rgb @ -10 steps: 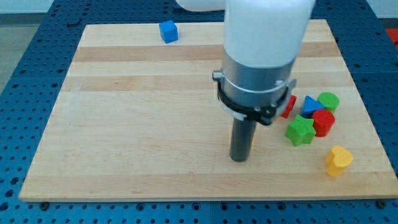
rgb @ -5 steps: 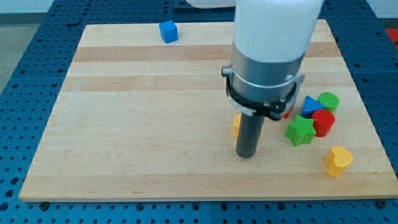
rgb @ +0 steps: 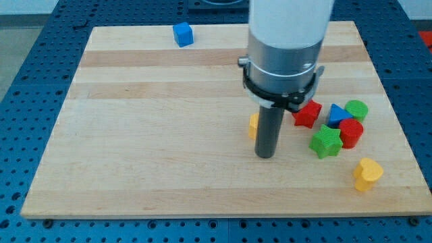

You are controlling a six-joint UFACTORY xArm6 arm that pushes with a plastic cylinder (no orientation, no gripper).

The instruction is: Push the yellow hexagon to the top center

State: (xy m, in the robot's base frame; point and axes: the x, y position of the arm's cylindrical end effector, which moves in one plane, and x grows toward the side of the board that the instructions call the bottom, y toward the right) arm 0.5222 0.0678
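The yellow hexagon lies near the middle of the board, mostly hidden behind my rod; only its left edge shows. My tip rests on the board just below and right of it, touching or nearly touching. The arm's grey and white body hangs above and hides part of the board.
A blue cube sits at the view's top left. At the right are a red star, a blue triangle, a green cylinder, a red cylinder, a green star and a yellow heart.
My tip moved right, then up a little. The yellow hexagon came out from behind the rod and shifted slightly up and left. The red star is now uncovered.
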